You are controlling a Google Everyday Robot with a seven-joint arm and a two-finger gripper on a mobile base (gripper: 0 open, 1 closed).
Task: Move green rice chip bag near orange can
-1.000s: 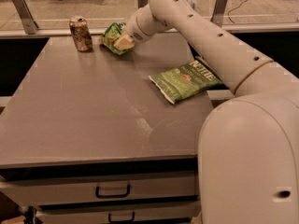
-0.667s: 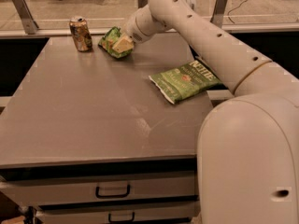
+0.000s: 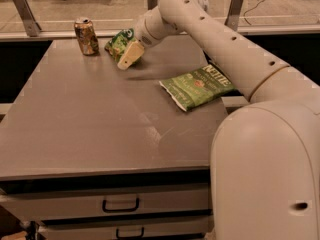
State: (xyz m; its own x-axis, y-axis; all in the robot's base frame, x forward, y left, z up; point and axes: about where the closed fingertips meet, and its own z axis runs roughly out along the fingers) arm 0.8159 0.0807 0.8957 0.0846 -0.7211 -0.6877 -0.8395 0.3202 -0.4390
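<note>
The green rice chip bag [image 3: 118, 41] is bright green and crumpled, at the table's far edge, a short gap to the right of the orange can [image 3: 86, 36]. The can stands upright at the far left of the table. My gripper [image 3: 128, 57] comes in from the right on the long cream arm and sits right against the bag's right side, partly covering it. The gripper's near finger shows against the bag.
A flat, paler green Kettle bag [image 3: 197, 86] lies on the grey table [image 3: 100, 129] at the right, under my arm. My robot body [image 3: 270, 174] fills the lower right. Drawers with handles [image 3: 120, 204] are below the table's front edge.
The gripper has opened fully, and the bag has stayed in place. The can and the Kettle bag have not moved.
</note>
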